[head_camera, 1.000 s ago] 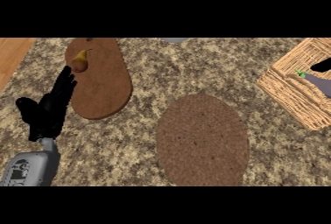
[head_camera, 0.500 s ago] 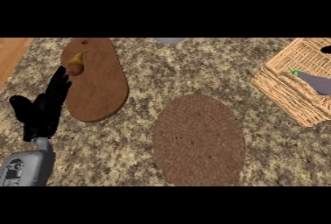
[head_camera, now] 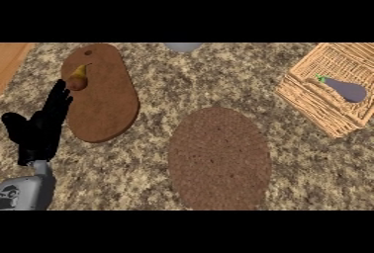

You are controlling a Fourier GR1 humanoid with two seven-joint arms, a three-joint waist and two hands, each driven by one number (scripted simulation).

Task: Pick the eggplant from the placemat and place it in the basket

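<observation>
The eggplant (head_camera: 346, 90) is lying in the basket (head_camera: 315, 99) at the counter's right edge, which is cutting the basket off. The placemat (head_camera: 219, 158) is sitting bare mid-counter. The left hand (head_camera: 40, 129) is resting open, fingers straight, near the left edge; the right hand is showing nowhere.

The counter (head_camera: 146, 163) looks like speckled stone. The basket (head_camera: 314, 99) is woven straw, the placemat (head_camera: 219, 158) rough brown cloth.
</observation>
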